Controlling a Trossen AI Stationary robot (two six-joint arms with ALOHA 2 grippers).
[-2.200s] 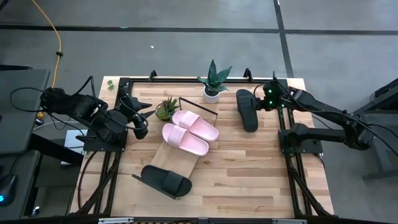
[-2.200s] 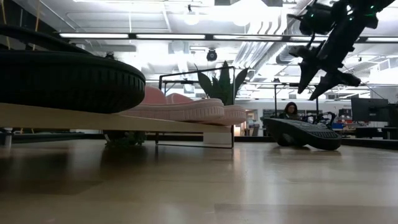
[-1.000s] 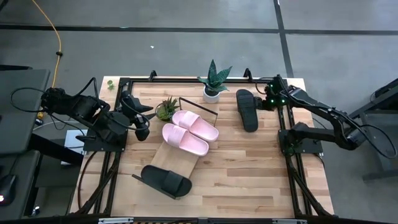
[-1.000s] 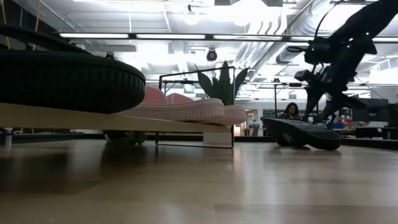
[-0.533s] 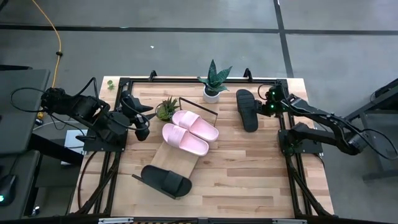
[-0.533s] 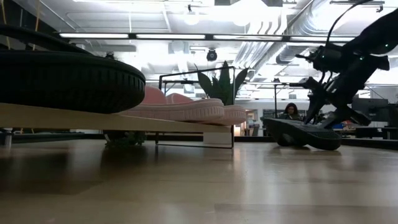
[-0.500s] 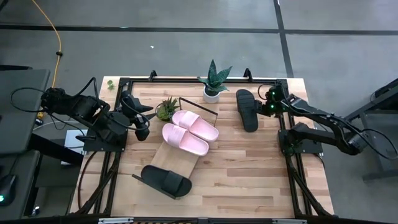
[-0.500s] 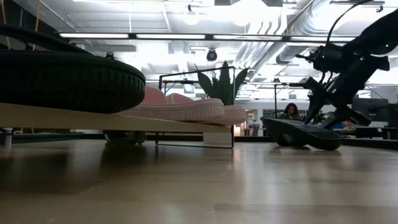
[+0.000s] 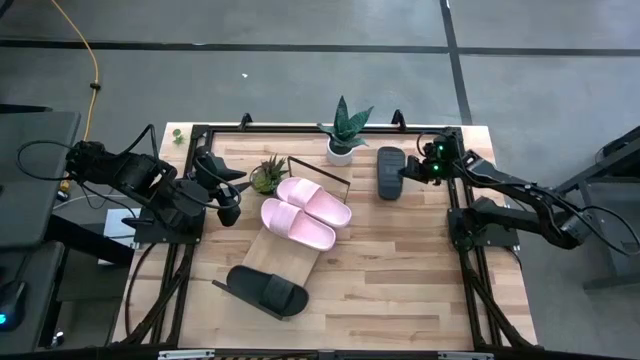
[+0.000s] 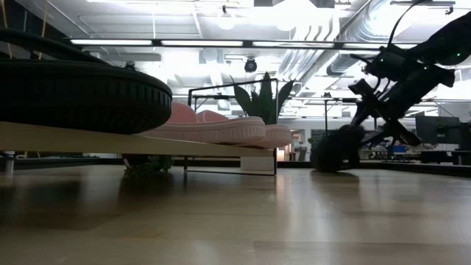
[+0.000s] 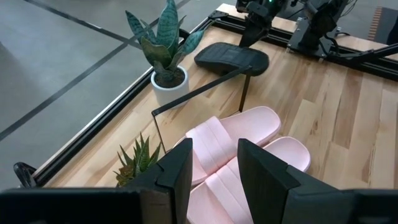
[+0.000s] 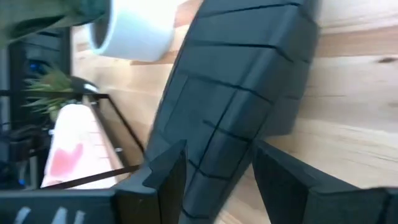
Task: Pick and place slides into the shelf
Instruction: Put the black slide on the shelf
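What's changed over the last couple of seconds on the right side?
The right gripper came down from above onto the black slide near the white plant pot and reached its edge; the slide has tipped up and now looks shorter from above. The pink slides, the other black slide on the shelf and the left gripper stayed put.

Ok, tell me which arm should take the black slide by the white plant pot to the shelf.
Right. Its hand is already at that black slide; whether it grips, I cannot tell. The left hand waits across the shelf.
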